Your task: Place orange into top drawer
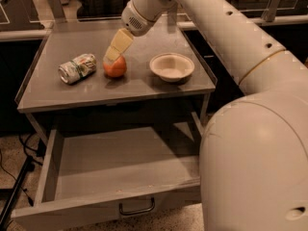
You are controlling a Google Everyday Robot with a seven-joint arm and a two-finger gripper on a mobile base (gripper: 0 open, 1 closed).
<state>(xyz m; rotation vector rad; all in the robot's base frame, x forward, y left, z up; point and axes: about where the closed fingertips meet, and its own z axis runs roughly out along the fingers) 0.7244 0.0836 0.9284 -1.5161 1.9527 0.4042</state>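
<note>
Sitting on a flat grey metal table top (144,88) is the small round orange fruit (115,69). It is the thing to be moved, and it rests near the middle of the table, not in the drawer yet.

The camera view shows the pale yellow two-finger gripper (113,57) above the orange. It slants down toward the orange from up and to the right. I cannot tell if it is gripping the orange, or if it is touching it at all. A big white robot arm (216,23) runs from the gripper up and away to the right of the orange. It joins a large round white body (255,162) that sits low and to the right of the orange.

A crushed silver-green can (77,69) lies on its side just left of the orange, not touching it. A shallow white round bowl (172,66) stands to the right of the orange, a bit further off than the can.

Below the orange and nearer the camera, the wide shallow grey metal top drawer (125,162) is pulled open. A small dark bar handle (137,209) sits on its front panel.
</note>
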